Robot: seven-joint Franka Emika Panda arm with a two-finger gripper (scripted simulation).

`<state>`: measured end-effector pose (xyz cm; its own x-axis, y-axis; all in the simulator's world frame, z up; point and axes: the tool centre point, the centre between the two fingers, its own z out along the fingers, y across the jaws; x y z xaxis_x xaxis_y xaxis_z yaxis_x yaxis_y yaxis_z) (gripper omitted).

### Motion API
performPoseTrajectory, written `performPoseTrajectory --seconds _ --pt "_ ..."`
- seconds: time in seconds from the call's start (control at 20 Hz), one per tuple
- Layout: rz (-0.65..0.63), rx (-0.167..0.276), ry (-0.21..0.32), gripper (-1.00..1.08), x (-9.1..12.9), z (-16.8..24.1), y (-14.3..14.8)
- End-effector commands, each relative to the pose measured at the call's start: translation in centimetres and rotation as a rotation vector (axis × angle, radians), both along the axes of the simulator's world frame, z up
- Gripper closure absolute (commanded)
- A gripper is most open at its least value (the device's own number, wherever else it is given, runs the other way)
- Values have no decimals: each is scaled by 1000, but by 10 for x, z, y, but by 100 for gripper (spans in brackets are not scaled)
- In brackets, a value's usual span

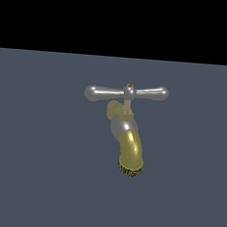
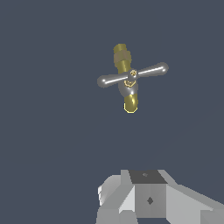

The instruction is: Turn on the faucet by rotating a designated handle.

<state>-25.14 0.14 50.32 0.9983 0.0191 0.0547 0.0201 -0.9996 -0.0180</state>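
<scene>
The faucet (image 1: 121, 127) is a small tap with a silver-grey body and a curved brass-gold spout (image 1: 131, 153) that turns down to a ribbed rim. The handle (image 1: 127, 92) is a shiny silver T-bar on top, with two rounded arms, a ball hub and a tiny gold cap. In the exterior view its arms lie nearly level, pointing to that view's left and right. The arm and gripper do not show there. The wrist view looks down on the faucet (image 2: 127, 83) and handle (image 2: 132, 75) from well above. Only the gripper's grey body (image 2: 148, 199) shows, far from the handle; its fingers are hidden.
The faucet stands on a flat dark blue-grey floor (image 1: 43, 177). A black band fills the top of the exterior view. No other objects show.
</scene>
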Motion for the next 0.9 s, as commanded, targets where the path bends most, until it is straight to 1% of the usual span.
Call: performPoseTrajectory --seconds 0.0,0.45,0.85 --pt "0 0 0 108 0 0 0" --pt "48 -1 1 108 -1 -8 -6" --pt "171 -5 2 108 -1 -29 -22"
